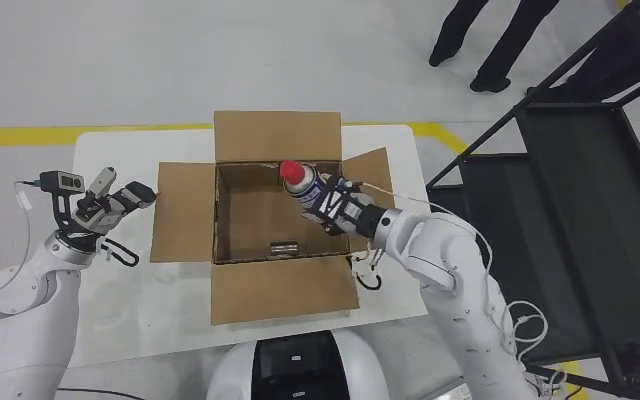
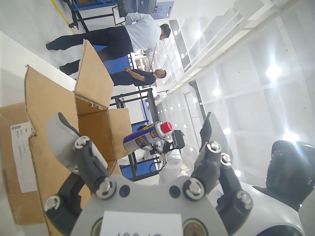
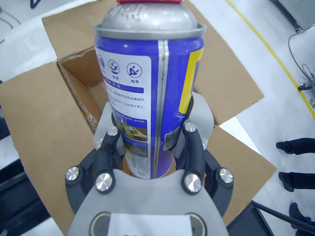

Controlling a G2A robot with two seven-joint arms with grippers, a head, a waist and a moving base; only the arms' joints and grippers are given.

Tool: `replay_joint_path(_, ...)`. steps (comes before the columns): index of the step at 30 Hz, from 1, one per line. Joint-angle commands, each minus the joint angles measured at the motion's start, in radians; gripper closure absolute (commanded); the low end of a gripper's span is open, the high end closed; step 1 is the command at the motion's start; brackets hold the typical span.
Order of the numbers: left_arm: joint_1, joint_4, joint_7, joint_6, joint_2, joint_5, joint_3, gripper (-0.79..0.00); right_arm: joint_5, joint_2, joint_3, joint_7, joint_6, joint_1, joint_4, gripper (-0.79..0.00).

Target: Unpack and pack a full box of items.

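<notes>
An open cardboard box [image 1: 185, 212] with its flaps spread sits in the middle of the white table [image 1: 130, 310]. My right gripper [image 1: 335, 208] is shut on a blue spray can [image 1: 305, 188] with a red cap, held tilted above the box's right side. The can [image 3: 152, 79] sits between the right gripper's fingers [image 3: 194, 133]. A small dark item [image 1: 284, 245] lies on the box floor near the front wall. My left gripper [image 1: 125, 192] stands open and empty to the left of the box, above the table. From the left wrist, the can [image 2: 145, 136] shows beyond the box [image 2: 49, 148].
A dark metal rack [image 1: 560, 220] stands to the right of the table. A yellow floor line [image 1: 40, 133] runs behind the table. Black hooks [image 1: 125, 255] hang near each wrist.
</notes>
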Motion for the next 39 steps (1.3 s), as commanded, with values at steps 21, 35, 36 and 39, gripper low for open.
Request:
replay_joint_path(21,0.000,0.000,0.000,0.000,0.000,-0.002,0.000,-0.785,0.080,0.016,0.376,-0.564,0.162,-0.340,0.008,0.000)
replay_joint_path(35,0.000,0.000,0.000,0.000,0.000,-0.002,0.000,-0.785,0.000,0.023,0.408,-0.732,0.176,-0.312,0.128,0.000)
replay_joint_path(36,0.000,0.000,0.000,0.000,0.000,-0.002,0.000,-0.785,0.005,0.024,0.410,-0.769,0.171,-0.312,0.159,0.000)
replay_joint_path(39,0.000,0.000,0.000,0.000,0.000,-0.002,0.000,-0.785,0.008,0.024,0.403,-0.886,0.154,-0.299,0.270,0.000)
